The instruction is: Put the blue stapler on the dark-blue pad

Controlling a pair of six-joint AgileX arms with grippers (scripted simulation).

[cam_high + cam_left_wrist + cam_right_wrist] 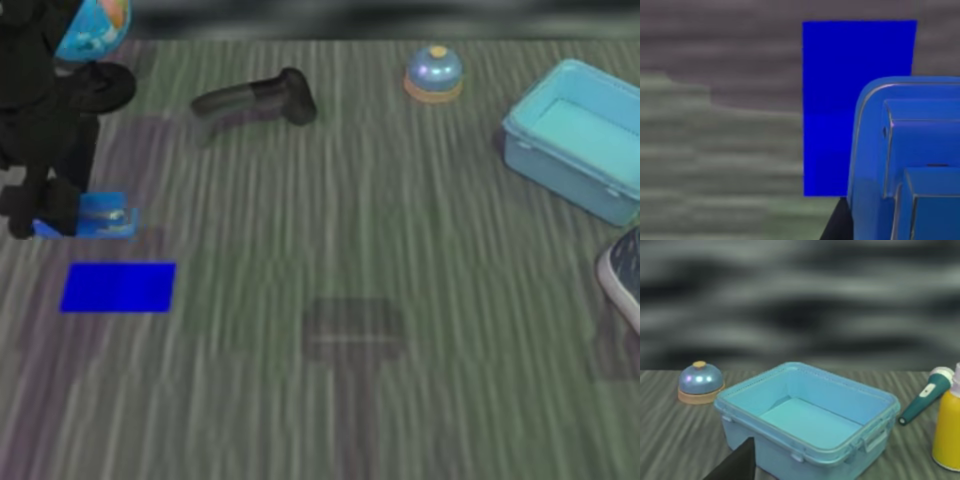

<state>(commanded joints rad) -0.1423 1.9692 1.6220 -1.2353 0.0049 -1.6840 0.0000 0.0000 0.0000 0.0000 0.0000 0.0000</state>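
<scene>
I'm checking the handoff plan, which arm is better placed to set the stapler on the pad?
Left. The left gripper is already at the stapler, just above the pad on the table's left. The right arm is out of the top view, its camera facing the tub on the right.

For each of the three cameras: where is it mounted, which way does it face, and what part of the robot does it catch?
Top view: overhead, facing down; left arm over the blue stapler beside the dark-blue pad.
Left wrist view: on the left arm, facing stapler and pad; a dark finger tip shows.
Right wrist view: low, facing the light-blue tub and bell, shared with top.
</scene>
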